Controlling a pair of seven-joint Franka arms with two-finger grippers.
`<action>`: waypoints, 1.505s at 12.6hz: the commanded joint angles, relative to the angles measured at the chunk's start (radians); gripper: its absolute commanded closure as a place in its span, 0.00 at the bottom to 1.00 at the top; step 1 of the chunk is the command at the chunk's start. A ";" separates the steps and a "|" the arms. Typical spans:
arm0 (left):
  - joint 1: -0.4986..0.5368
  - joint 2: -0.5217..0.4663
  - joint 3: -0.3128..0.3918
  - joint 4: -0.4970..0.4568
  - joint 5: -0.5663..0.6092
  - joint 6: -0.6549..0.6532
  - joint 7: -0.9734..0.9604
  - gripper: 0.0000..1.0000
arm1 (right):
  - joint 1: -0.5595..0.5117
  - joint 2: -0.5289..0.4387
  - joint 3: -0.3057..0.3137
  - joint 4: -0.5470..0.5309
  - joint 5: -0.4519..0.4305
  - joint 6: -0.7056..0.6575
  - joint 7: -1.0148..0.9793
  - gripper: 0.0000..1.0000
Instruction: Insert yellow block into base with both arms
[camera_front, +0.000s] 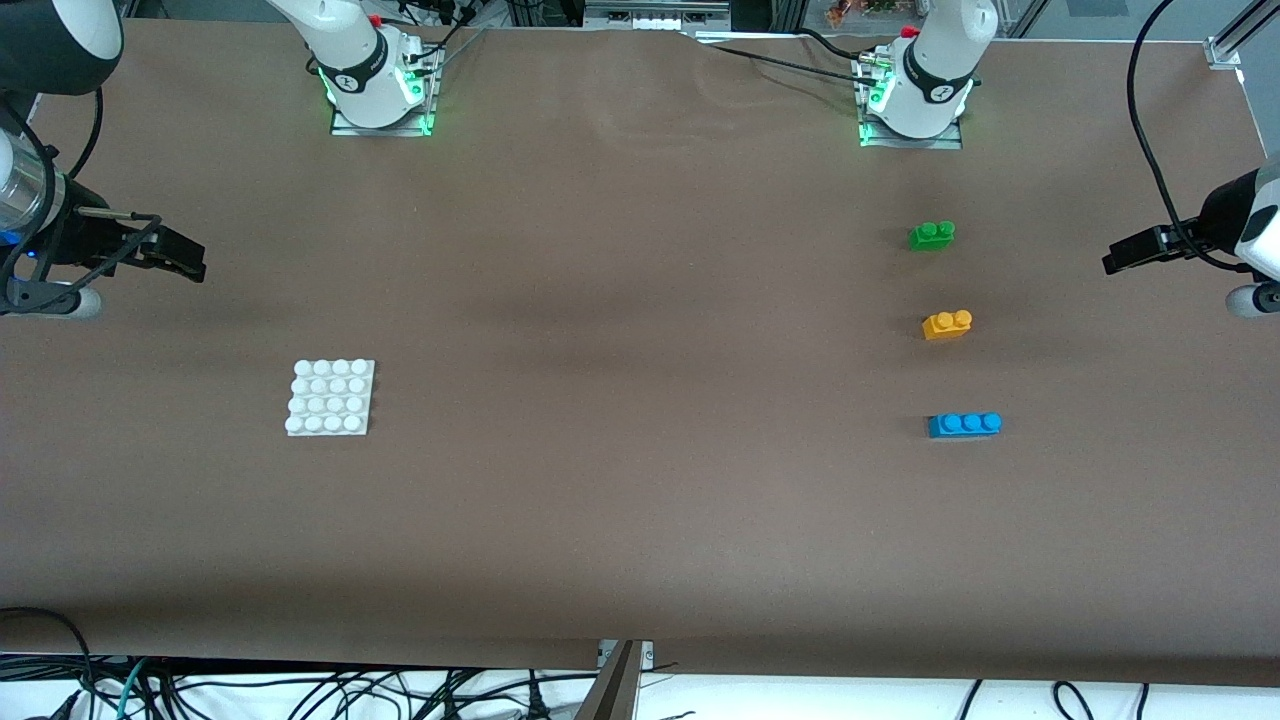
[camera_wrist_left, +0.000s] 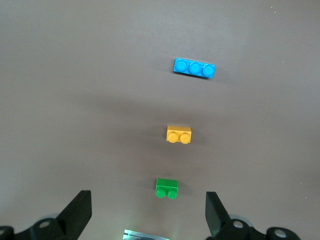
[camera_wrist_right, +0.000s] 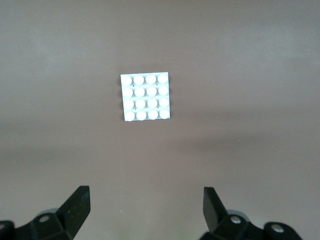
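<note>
Base (camera_front: 331, 397) bare, toward right arm's end; yellow block (camera_front: 947, 324) toward left arm's end, between green brick (camera_front: 931, 235) and blue brick (camera_front: 964, 424). Left gripper (camera_wrist_left: 147, 212) and right gripper (camera_wrist_right: 145, 207) spread wide, empty, waiting above the table (camera_front: 640, 520)

Loads of room around the yellow block (camera_front: 947, 325): bare brown table (camera_front: 620, 300) on every side. The only things near it are the green brick (camera_front: 931, 235), farther from the front camera, and the blue brick (camera_front: 964, 425), nearer to it, all in one row with a clear gap between each. The white base (camera_front: 331, 397) sits alone toward the right arm's end, nothing touching it. Both grippers, left (camera_front: 1108, 263) and right (camera_front: 196, 262), hang wide open and empty, up over the table's two ends.
</note>
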 joint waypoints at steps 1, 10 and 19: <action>-0.004 0.008 -0.001 0.021 0.027 -0.016 0.008 0.00 | -0.002 -0.010 0.003 -0.012 0.007 0.009 -0.010 0.00; 0.002 0.015 -0.015 0.026 0.026 -0.021 -0.006 0.00 | -0.004 -0.010 0.001 -0.012 0.009 0.015 -0.010 0.00; 0.010 0.017 -0.012 0.025 0.026 -0.030 0.002 0.00 | -0.004 -0.009 0.000 -0.012 0.009 0.024 -0.010 0.00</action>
